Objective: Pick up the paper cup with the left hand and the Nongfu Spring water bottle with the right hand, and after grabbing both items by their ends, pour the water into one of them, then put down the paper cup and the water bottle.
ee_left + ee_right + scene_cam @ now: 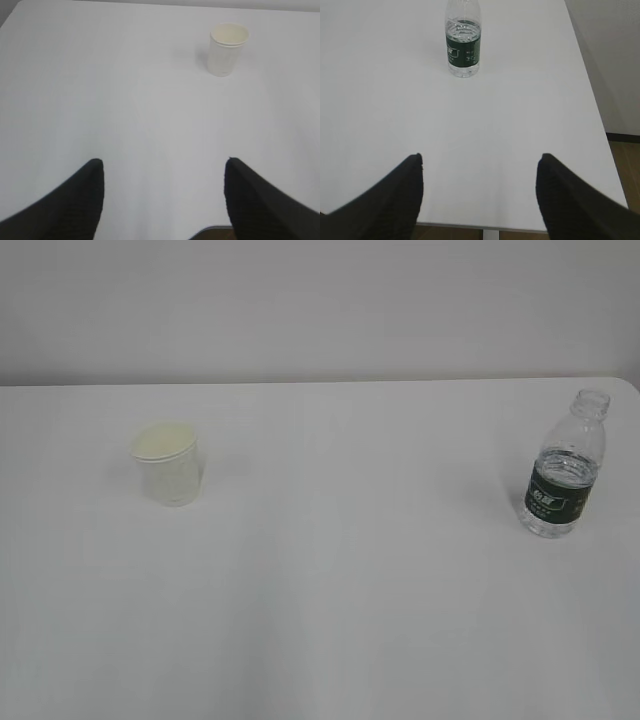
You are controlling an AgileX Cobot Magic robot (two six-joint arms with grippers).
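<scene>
Standing upright and well apart on the white surface (330, 600), the paper cup (168, 466) and Nongfu Spring water bottle (565, 466) are untouched, with the left end effector (164, 197) and the right end effector (480, 192) both spread apart, holding nothing.

The clear ribbed plastic bottle with the dark green label (463, 41) loses its neck to the right wrist picture's top edge, and its white print is too small to read. Both black hands (164, 172) (480, 167) show fingertips only, the rest cut off below.
</scene>
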